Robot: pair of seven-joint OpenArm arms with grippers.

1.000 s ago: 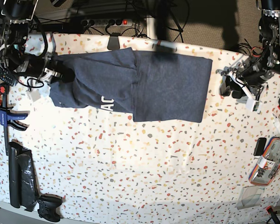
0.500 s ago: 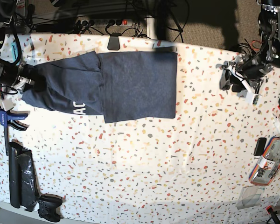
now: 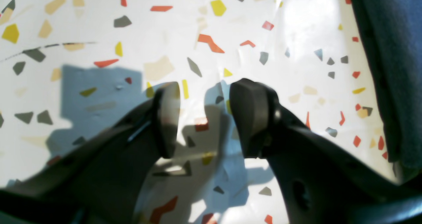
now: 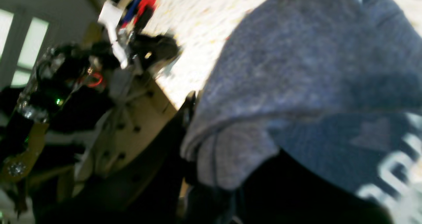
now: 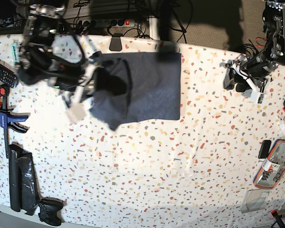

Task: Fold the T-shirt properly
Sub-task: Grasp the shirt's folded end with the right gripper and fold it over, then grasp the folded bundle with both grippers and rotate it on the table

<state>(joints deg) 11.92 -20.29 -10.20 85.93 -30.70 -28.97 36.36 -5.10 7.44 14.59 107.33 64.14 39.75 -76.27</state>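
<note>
Right hand (image 5: 92, 85) clamps the T-shirt (image 5: 147, 85) fold (lifted); left hand (image 3: 201, 118) hovers parted, holding nothing.

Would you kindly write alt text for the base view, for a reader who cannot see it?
Seen from above, the right hand lifts one end of the dark navy T-shirt over the part lying flat on a speckled table. The left hand waits apart near the far edge, holding nothing.
</note>
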